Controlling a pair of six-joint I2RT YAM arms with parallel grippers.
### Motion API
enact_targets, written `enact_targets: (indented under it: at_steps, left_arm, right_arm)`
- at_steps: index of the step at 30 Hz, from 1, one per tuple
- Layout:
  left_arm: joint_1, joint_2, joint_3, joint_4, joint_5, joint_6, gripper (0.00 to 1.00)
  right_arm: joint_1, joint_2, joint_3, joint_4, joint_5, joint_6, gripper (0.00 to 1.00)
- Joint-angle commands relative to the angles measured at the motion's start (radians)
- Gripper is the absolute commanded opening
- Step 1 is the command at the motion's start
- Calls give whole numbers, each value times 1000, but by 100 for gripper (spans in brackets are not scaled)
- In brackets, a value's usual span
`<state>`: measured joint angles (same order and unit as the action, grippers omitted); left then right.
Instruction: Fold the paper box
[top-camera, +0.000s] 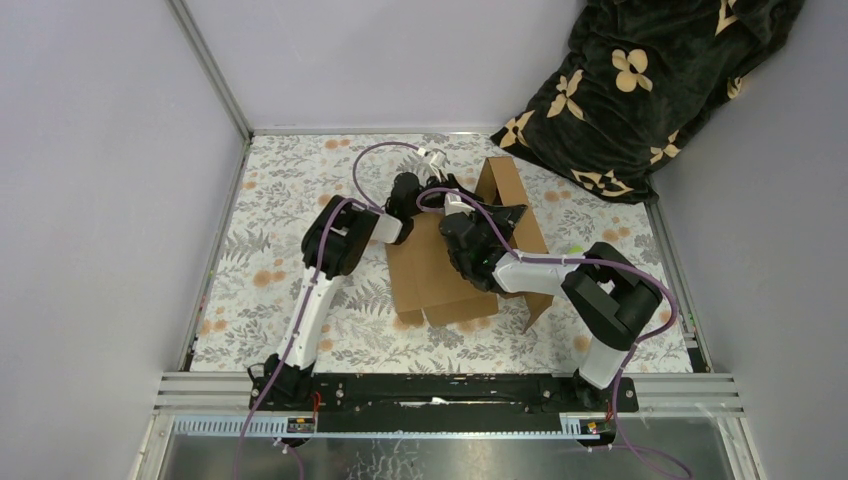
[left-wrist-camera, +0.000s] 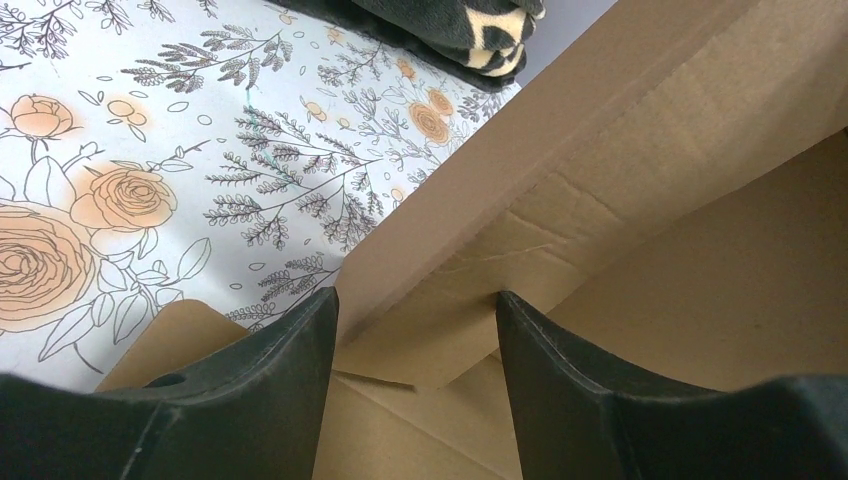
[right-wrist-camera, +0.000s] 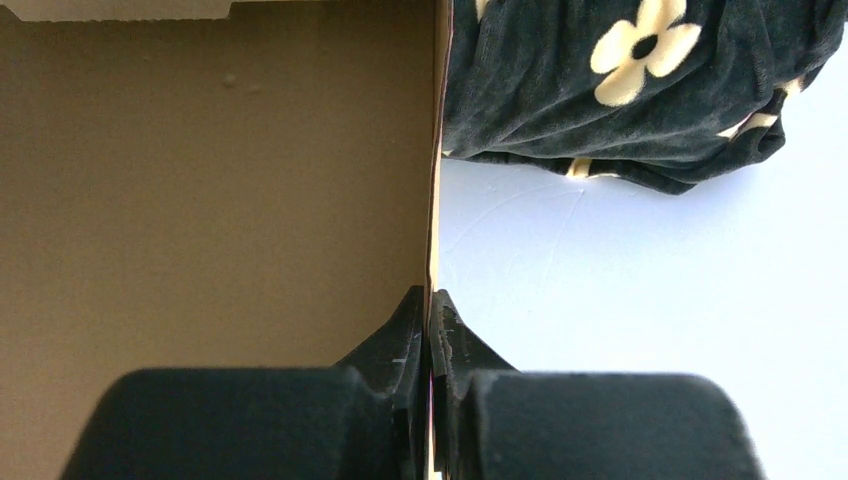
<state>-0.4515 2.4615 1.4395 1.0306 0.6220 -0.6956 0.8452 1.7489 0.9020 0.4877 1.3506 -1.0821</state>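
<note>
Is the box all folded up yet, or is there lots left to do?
Only partway. Done: one wall of the paper box stands up, while the bottom lies flat on the table. In hand: the right tool is pinched shut on an upright cardboard edge, and the left tool is open around a creased flap. Left: the remaining sides aren't up and the box isn't closed.

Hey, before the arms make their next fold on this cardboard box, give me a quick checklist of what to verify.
1. Right gripper shut on the paper box at its upright panel edge: ok.
2. Left gripper gripping a flap: not ok; it is open, with the flap crease between its fingers.
3. Box base lying on the floral mat: ok.
4. Blanket clear of the upright panel: cannot tell.
</note>
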Motion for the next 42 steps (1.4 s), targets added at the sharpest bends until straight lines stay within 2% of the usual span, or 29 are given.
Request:
enact_targets:
  at_steps: [1, 6, 9, 17, 25, 26, 27, 29, 30, 39, 42]
  left_arm:
    - [-39, -44, -1, 23, -64, 31, 66]
    - [-48, -36, 3, 52, -72, 26, 66]
    - [-54, -15, 31, 51, -65, 21, 63]
    - [-64, -5, 51, 22, -80, 34, 34]
    - [-76, -19, 29, 3, -117, 50, 15]
    - [-77, -20, 24, 13, -117, 47, 16]
    - [-80, -19, 22, 24, -115, 43, 21]
    - [-80, -13, 26, 36, -106, 35, 38]
    - [-79, -9, 28, 41, -104, 32, 43]
    - [-76, 6, 72, 45, -73, 21, 51]
    - [-70, 7, 82, 31, -76, 27, 58]
  right_arm:
    - [31, 43, -18, -100, -215, 159, 0]
    - [30, 36, -13, -128, -225, 184, 0]
    - [31, 36, -7, -149, -230, 201, 0]
    - [29, 50, 7, -176, -233, 236, 0]
    - [28, 54, 20, -197, -237, 264, 0]
    - [28, 55, 19, -198, -239, 266, 0]
    - [28, 54, 17, -200, -239, 267, 0]
    - [28, 54, 15, -200, -239, 269, 0]
    - [28, 52, 14, -200, -239, 271, 0]
    - [23, 39, 4, -211, -247, 281, 0]
    - [20, 34, 0, -214, -250, 282, 0]
